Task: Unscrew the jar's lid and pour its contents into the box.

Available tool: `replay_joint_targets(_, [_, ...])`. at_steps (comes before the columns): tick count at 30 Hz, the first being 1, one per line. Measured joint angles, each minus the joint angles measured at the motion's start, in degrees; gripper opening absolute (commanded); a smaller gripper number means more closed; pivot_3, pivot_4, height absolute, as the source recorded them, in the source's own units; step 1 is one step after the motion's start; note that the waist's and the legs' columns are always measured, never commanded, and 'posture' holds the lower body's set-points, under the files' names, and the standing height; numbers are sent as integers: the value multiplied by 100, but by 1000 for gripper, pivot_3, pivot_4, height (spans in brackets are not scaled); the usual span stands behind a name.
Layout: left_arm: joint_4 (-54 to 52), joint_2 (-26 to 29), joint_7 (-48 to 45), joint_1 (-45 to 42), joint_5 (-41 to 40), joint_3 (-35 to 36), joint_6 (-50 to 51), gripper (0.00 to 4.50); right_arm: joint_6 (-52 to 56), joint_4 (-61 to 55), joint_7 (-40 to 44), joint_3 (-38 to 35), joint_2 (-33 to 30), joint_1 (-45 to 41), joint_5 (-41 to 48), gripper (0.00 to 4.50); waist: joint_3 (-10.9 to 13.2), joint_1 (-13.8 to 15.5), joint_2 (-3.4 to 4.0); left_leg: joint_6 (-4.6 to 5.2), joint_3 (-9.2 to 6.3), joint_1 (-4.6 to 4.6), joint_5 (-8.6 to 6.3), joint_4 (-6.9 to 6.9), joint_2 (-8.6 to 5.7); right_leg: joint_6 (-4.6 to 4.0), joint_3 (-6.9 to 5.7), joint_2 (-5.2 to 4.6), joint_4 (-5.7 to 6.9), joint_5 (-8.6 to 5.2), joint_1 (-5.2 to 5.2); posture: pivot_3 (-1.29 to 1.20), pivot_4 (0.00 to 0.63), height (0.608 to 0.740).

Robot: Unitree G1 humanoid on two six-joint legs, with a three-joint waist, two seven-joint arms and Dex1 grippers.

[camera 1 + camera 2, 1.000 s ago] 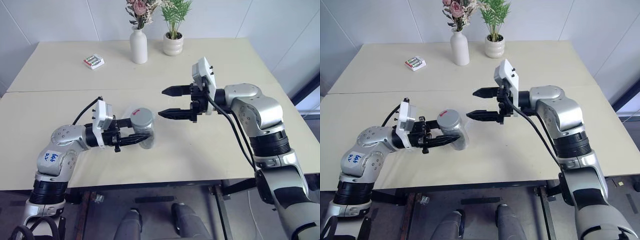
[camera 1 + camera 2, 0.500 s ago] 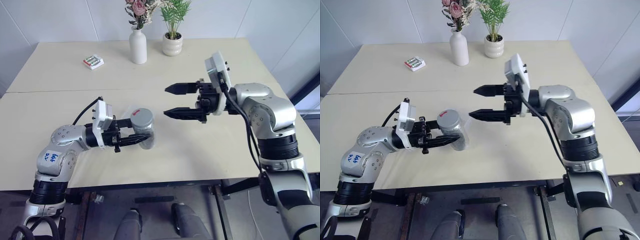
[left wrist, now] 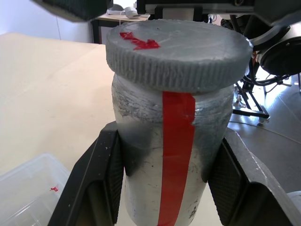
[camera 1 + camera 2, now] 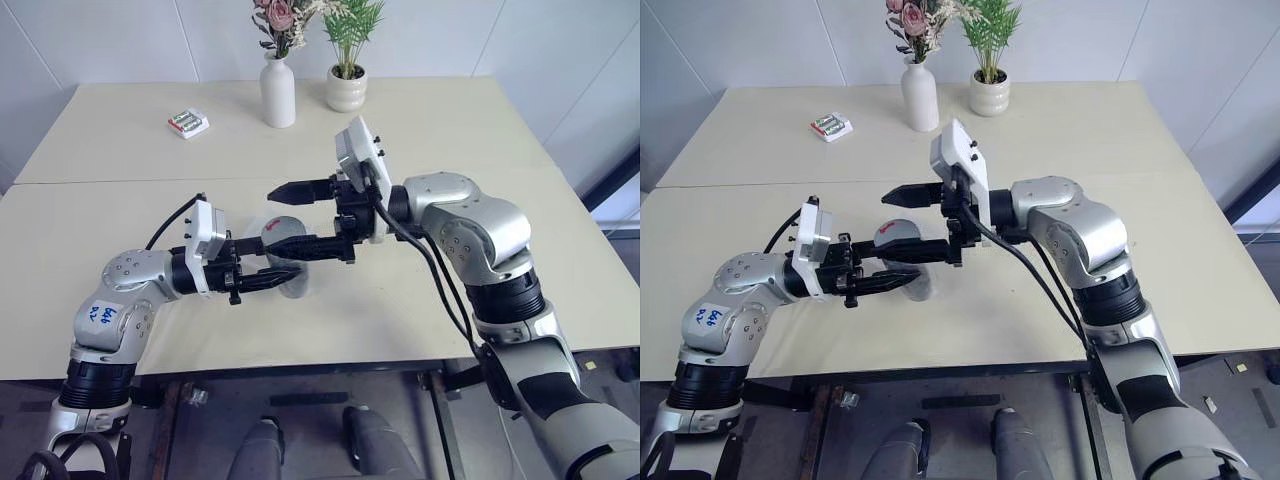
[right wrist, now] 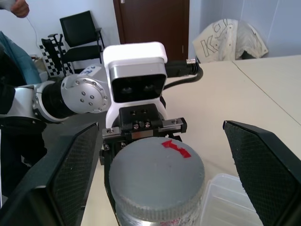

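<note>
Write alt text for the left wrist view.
The left gripper clamps a silvery jar with a red stripe, its grey lid still on. A clear box lies on the table beside it.

Illegible blue handwriting on the left arm's sticker [image 4: 101, 314].

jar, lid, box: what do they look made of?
Jar: matte silvery-grey coat with a red tape stripe; the base material under it is unclear. Lid: grey, probably moulded plastic, with fine ribs round the rim and a red mark on top. Box: clear, glossy thin plastic; the table shows through.
</note>
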Motion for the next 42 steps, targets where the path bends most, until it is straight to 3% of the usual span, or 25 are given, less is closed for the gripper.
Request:
replay_joint_targets(18, [-27,0,23,6,-1,0,0,2221,-6,123,-22,248,129,-6,-184,4455,0,-8,0,0,0,0,0,-1,1,0,0,1,2,0,-1,0,150,740])
replay_joint_targets(42, [-21,0,33,4,0,0,0,2221,-47,161,127,95,-164,43,-195,4455,0,-10,0,0,0,0,0,-1,1,0,0,2,1,0,-1,0,150,740])
